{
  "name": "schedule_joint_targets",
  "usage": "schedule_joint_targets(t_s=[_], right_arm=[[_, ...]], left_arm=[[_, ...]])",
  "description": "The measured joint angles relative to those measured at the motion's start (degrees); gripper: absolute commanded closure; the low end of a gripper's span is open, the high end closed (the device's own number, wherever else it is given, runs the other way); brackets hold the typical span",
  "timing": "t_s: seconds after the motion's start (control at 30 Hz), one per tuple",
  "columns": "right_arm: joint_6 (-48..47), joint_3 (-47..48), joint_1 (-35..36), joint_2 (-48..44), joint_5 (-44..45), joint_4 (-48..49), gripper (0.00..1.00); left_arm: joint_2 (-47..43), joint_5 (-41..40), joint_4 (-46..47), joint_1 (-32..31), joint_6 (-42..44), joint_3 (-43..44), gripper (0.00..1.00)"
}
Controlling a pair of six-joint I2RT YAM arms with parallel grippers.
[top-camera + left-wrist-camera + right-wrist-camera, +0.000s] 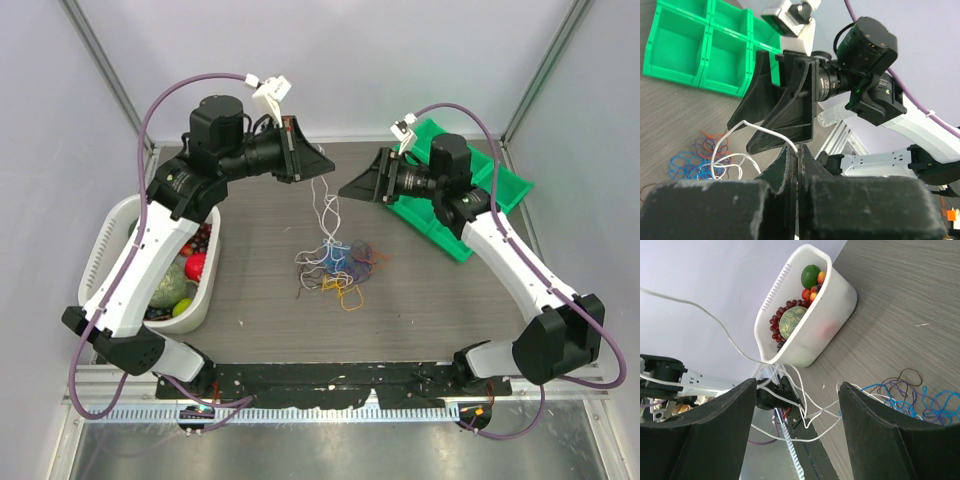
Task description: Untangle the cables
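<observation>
- At the left gripper (pixel 798 152), the jaws are pressed together on one white cable (pixel 744 122), which leaves the fingertips and droops in a loose arc toward the table (pixel 450 310).
- Opposite it, at 3 o'clock in the top view, the right gripper (pixel 796 400) has its jaws apart. White strands cross the gap between its fingers, but nothing is clamped.
- Both grippers hover close together above the table, at 12 o'clock from the cable heap (pixel 335 262).
- Cable heap: it lies near the table centre as a flat, loose knot of blue, purple, orange, yellow, red and white cables with overlapping loops.
- Progress (judgement): early stage.
  - One white cable is partly raised, and its lower run leads down into the heap. Whether it is free of the other cables cannot be told.
  - No cable lies laid out on its own, so the coloured strands are all left to separate.
- Surroundings: a white basket (pixel 105 235) of fruit sits at 9 o'clock from the heap, and a green bin tray (pixel 505 185) at 2 o'clock.
</observation>
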Motion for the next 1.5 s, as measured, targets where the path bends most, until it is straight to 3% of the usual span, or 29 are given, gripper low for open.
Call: schedule_joint_targets(t_s=[0.2,0.53,0.8,0.97,1.07,1.23,1.5], right_arm=[[5.6,2.1,0.0,0.0,3.5,-2.2,0.29],[6.0,5.2,6.6,0.1,5.2,-6.1,0.30],[1.1,3.5,11.7,2.0,8.9,-9.1,0.44],[-3.1,-8.0,14.3,3.8,10.7,-5.7,0.52],[-3.8,-13.2,16.2,10.4,11.0,1.0,0.58],[-4.2,-16.5,17.8,22.7,14.5,4.9,0.56],[-5.4,-19.4,16.3,23.1,19.8,5.7,0.52]], left_arm=[[0.0,0.1,0.2,0.0,-0.3,-2.0,1.00],[0.0,0.3,1.2,0.0,-1.7,-2.8,1.00],[0.4,0.0,0.9,0.0,-1.9,-2.1,1.00],[2.8,-1.1,-0.9,0.0,-2.1,6.0,1.00],[3.7,-1.7,-2.8,0.0,-2.4,13.0,1.00],[4.9,-3.5,-3.2,0.0,-1.4,26.8,1.00],[3.4,-6.9,-1.7,0.2,-1.6,32.0,1.00]])
